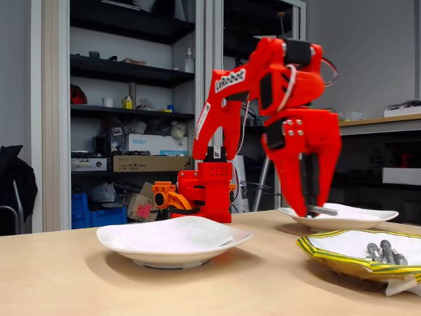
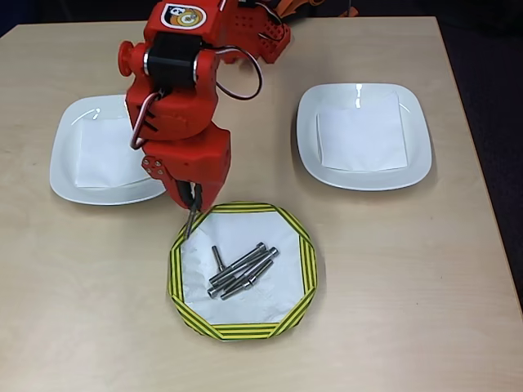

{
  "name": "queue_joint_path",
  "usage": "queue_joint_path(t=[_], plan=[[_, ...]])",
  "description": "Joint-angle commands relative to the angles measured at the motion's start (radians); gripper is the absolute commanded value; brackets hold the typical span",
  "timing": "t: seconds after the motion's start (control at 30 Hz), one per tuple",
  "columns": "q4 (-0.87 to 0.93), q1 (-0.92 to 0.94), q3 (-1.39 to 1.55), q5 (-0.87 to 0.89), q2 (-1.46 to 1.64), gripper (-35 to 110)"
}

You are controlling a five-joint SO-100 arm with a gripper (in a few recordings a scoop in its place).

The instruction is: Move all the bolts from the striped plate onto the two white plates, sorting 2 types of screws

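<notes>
The gripper [image 1: 314, 210] hangs nose-down from the red arm [image 2: 184, 106], and in the fixed view its fingers are pinched on a grey bolt [image 1: 323, 210] that sticks out sideways to the right at the tips; that bolt sits in the air in front of the far white plate [image 1: 368, 217], and whether it is above that plate's rim I cannot tell from here; in the overhead view the gripper [image 2: 190, 214] points down just off the upper-left edge of the striped plate [image 2: 306, 261], between it and the left white plate [image 2: 69, 163], and the held bolt sticks out there below the fingertips, over the striped plate's rim; just beside and below the gripper, on the white centre of the striped plate, lie the bolts [image 2: 243, 270], a small bundle of long ones lying side by side on a slant, touching one another, with a shorter one at their upper-left end; in the fixed view their ends [image 1: 385, 252] poke above the striped rim [image 1: 329, 260]; the right white plate [image 2: 417, 131] sits well apart from the gripper, across the table [image 2: 392, 327].
</notes>
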Motion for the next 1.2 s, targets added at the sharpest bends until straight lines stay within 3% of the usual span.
queue_joint_path(t=[0.0, 0.23, 0.53, 0.63, 0.97, 1.17], plan=[[-0.052, 0.063, 0.187, -0.058, 0.176, 0], [-0.104, 0.213, 0.419, -0.153, 0.348, 0], [-0.089, 0.439, 0.469, -0.367, 0.37, 0], [-0.083, 0.456, 0.474, -0.42, 0.37, 9], [-0.212, 0.321, 0.466, -0.439, 0.382, 13], [-0.408, 0.071, 0.324, -0.264, 0.256, 2]])
